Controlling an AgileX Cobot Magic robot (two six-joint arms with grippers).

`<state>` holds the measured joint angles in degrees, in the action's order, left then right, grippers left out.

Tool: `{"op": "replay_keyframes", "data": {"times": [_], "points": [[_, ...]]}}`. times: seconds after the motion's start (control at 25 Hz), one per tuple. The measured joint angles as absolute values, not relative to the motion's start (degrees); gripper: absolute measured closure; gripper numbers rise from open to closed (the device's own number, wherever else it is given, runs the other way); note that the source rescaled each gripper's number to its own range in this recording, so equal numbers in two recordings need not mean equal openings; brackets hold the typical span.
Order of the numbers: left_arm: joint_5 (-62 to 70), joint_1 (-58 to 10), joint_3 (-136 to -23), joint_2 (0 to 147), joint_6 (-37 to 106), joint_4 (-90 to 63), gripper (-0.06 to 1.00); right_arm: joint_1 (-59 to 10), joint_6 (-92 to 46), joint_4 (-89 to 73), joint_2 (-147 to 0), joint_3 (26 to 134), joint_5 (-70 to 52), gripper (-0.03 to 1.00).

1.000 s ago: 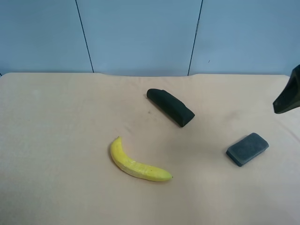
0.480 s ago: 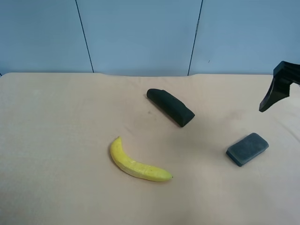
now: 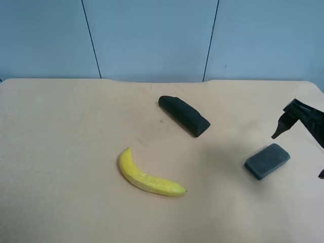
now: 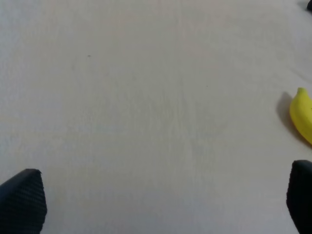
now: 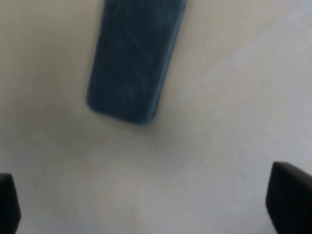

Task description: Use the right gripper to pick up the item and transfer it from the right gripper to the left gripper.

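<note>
I see a banana (image 3: 149, 177) lying on the table (image 3: 61, 152), a black case (image 3: 185, 115) well apart from it, nearer the wall (image 3: 152, 40).

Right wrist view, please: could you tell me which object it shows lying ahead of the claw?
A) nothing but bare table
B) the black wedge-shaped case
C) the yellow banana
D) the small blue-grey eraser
D: the eraser lies flat on the table ahead of the right claw, whose fingertips stand wide apart and clear of it.

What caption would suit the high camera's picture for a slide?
Right gripper, open, poised beside the eraser; banana and black case lie apart.
</note>
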<state>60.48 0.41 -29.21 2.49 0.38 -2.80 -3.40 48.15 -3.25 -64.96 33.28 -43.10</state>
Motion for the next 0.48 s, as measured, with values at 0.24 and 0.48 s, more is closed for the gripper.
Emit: {"op": "replay_keyframes", "data": {"times": [0.24,0.48], "points": [[60.48,0.41,-29.21,2.49,0.38,-2.8,-0.06,-3.4,63.7,2.98,-67.39,28.73,-36.9,-0.03],[60.48,0.41,-29.21,2.49,0.38,-2.8,-0.06,-3.4,69.87,6.03,-73.61,28.67,-35.05,-0.03]]}}
